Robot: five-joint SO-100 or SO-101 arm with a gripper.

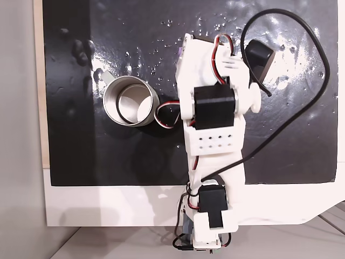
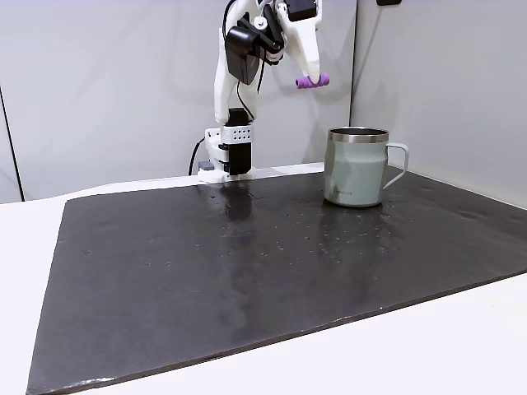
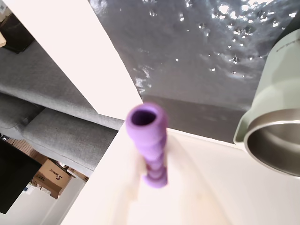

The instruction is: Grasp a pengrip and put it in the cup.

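One arm, one pengrip, one cup. In a fixed view from the side the gripper (image 2: 310, 76) is hanging high above the black mat (image 2: 247, 271), pinching the purple pengrip (image 2: 312, 81) at its fingertips; the pengrip is lying roughly level in the air, up and to the left of the cup (image 2: 356, 167), not over its mouth as far as this view tells. The cup is standing upright on the mat, handle pointing right, grey-green outside. In a fixed view from above, the arm (image 1: 214, 124) is covering the gripper; a sliver of purple (image 1: 178, 52) is peeking out at its left edge, and the cup (image 1: 128, 100) is showing its shiny inside, nothing in it. The wrist view is showing the pengrip (image 3: 150, 149) end-on, hollow bore and ribs visible, with the cup rim (image 3: 272, 140) at right.
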